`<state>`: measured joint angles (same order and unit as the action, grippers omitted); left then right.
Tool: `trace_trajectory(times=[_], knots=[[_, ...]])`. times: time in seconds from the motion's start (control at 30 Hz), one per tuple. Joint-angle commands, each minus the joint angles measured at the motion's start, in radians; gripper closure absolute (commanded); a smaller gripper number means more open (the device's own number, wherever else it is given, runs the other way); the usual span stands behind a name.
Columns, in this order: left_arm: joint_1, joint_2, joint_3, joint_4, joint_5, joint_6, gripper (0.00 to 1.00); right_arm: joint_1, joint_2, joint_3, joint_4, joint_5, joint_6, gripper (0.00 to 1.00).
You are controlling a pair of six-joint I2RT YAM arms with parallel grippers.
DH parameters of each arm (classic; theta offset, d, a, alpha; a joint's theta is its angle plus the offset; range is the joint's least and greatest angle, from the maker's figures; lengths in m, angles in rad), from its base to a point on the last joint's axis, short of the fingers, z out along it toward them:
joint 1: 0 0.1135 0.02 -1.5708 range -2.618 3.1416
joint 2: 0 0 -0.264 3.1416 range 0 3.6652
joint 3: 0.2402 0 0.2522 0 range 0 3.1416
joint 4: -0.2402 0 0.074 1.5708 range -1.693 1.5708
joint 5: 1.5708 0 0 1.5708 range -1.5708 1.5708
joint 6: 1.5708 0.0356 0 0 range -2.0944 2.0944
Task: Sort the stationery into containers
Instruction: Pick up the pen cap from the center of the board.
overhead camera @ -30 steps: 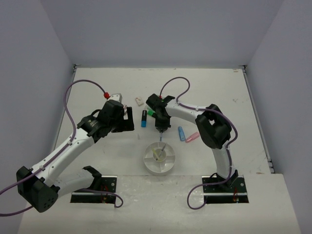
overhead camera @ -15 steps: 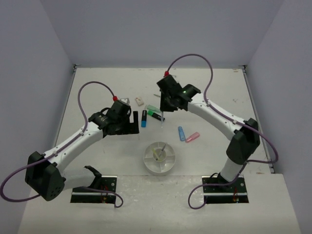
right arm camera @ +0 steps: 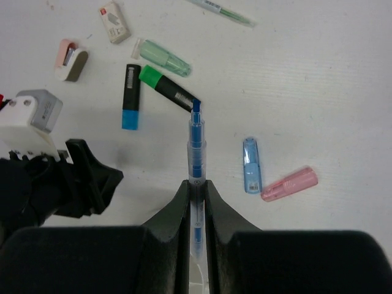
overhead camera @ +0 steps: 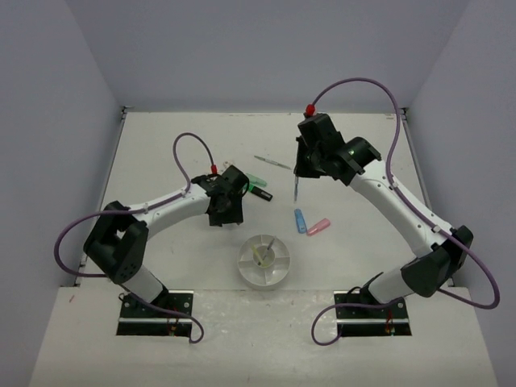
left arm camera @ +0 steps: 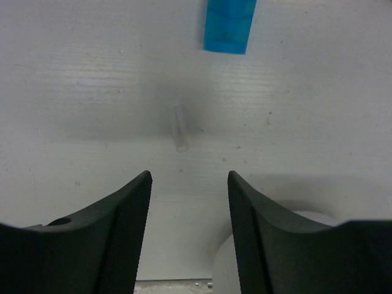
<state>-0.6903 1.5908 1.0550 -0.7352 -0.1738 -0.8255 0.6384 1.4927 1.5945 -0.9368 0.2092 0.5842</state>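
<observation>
Blue pen clamped in right jaws, left jaws apart

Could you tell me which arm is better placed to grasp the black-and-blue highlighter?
Left: the left gripper hangs open just short of that black-and-blue highlighter; the right gripper is shut on a thin blue pen.

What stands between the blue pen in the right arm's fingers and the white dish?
Nothing visible. The blue pen hangs above the table; a blue highlighter and a pink highlighter lie flat beside the way to the white dish.
</observation>
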Motion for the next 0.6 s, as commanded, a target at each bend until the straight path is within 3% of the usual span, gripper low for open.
trace_trajectory(times=[0.0, 0.33, 0.57], knots=[[-0.005, 0.041, 0.023, 0.011, -0.073, -0.088, 0.48, 0.001, -0.122, -0.062, -0.023, -0.026, -0.026, 1.0], [-0.006, 0.082, -0.048, 0.1, -0.067, -0.104, 0.57, 0.001, -0.176, -0.138, 0.012, -0.08, -0.013, 1.0], [-0.006, 0.118, -0.052, 0.132, -0.078, -0.109, 0.7, 0.001, -0.199, -0.168, 0.024, -0.111, -0.007, 1.0]])
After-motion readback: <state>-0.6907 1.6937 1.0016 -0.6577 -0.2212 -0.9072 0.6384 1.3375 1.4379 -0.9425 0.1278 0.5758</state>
